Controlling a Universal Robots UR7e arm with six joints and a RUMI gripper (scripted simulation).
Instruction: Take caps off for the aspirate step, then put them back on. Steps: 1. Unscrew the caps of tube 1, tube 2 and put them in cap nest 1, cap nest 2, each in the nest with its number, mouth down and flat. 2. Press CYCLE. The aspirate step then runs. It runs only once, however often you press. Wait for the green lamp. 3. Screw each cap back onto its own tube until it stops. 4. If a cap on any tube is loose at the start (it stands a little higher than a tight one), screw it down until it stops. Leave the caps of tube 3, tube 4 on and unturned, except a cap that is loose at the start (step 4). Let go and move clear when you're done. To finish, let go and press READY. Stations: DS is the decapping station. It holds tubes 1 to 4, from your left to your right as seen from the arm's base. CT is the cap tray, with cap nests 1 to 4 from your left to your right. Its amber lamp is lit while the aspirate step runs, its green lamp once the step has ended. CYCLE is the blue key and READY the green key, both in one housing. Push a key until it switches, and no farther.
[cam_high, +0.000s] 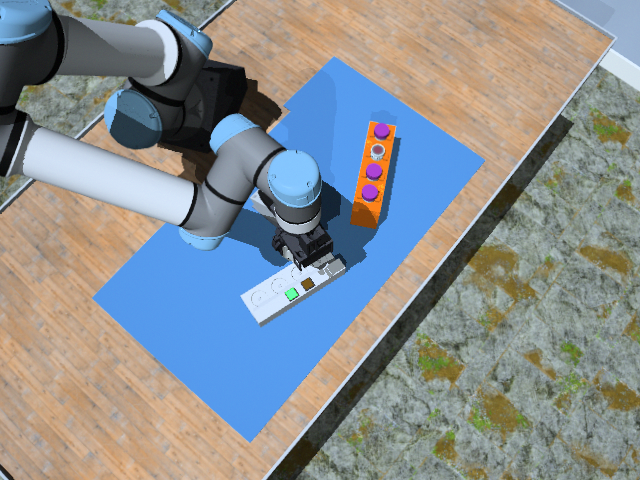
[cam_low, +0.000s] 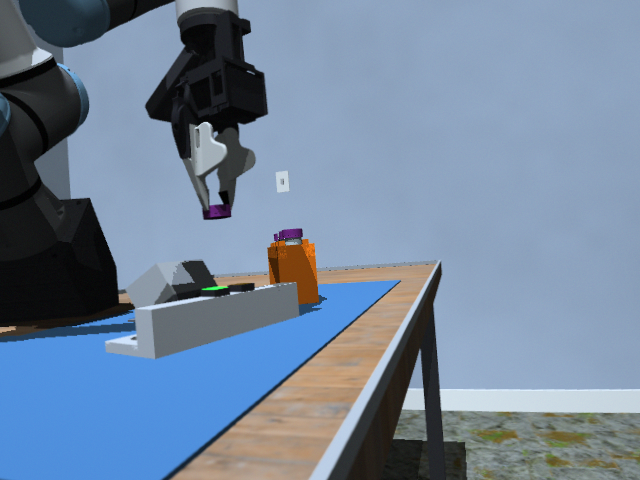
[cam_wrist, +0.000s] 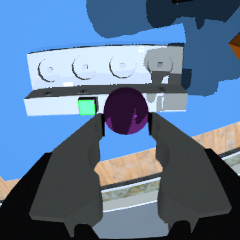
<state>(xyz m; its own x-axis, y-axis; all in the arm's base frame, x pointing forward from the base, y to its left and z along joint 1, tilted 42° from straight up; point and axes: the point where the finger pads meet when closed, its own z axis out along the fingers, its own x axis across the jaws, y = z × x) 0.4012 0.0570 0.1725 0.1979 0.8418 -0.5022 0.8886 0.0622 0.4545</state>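
My gripper (cam_low: 218, 206) (cam_wrist: 126, 114) is shut on a purple cap (cam_low: 217, 212) (cam_wrist: 126, 111), mouth down, high above the cap tray (cam_high: 261, 312) (cam_low: 222, 320) (cam_wrist: 42, 106). The tray's four nests are empty in the wrist view. Its green lamp (cam_high: 291, 293) (cam_low: 214, 289) (cam_wrist: 87, 106) is lit; its amber lamp (cam_high: 307, 283) (cam_low: 241, 286) is dark. The orange decapping station (cam_high: 364, 217) (cam_low: 299, 279) holds four tubes. Tube 2 (cam_high: 377, 150) is open. Purple caps sit on tube 1 (cam_high: 381, 130), tube 3 (cam_high: 373, 171) and tube 4 (cam_high: 369, 192). I cannot tell whether any is loose.
A grey key housing (cam_low: 157, 284) stands behind the cap tray in the exterior view; its keys are not visible. In the top view the arm largely covers it. The decapping station stands beyond the tray's nest 1 end, on the same blue mat (cam_high: 217, 351).
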